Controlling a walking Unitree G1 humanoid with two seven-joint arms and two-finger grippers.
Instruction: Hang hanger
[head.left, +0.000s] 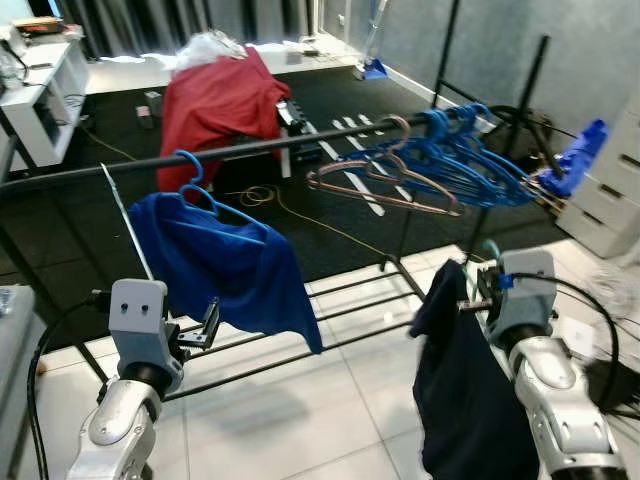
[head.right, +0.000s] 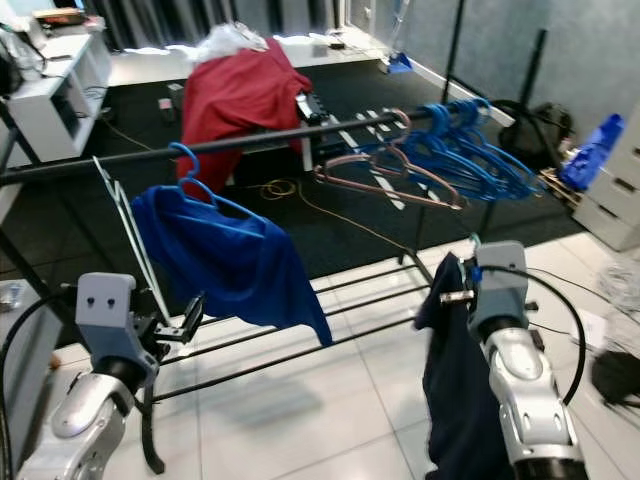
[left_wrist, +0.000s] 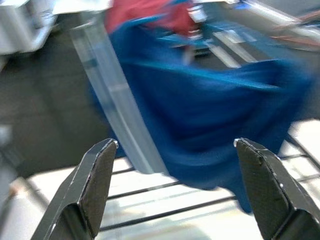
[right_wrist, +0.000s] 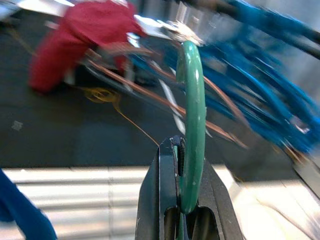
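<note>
Hanger-wise, my right gripper (right_wrist: 182, 200) is clenched on the green hanger hook (right_wrist: 192, 120), which rises up between my two black fingers in the wrist view; the rest of that hanger is hidden under the dark navy garment (head.left: 470, 390) hanging from it, down at approx 4 o'clock in the head view, beside my right arm. That puts the hanger low, below and in front of the black rail (head.left: 250, 150), not touching it. My left gripper (left_wrist: 175, 190) is released, fingers (left_wrist: 95, 185) spread wide w/ nothing between them, sitting at approx 8 o'clock just beside the lower hem of the blue shirt (head.left: 230, 260). That shirt hangs on a blue hanger (head.left: 192, 180) hooked over the rail at approx 10 o'clock. Further along the rail toward 1 o'clock sits a bunch of bare blue hangers (head.left: 470, 150), w/ a pinkish-brown hanger (head.left: 385, 180) on the near side of the bunch. Behind the rail at 12 o'clock, a red garment (head.left: 215, 110) is draped over something I can't make out, on the dark carpet (head.left: 90, 230). Both wrist views are blurred, so fine detail past my fingers is prob. unreliable. White tile floor (head.left: 300, 420) lies under the rack's lower bars (head.left: 330, 320).
</note>
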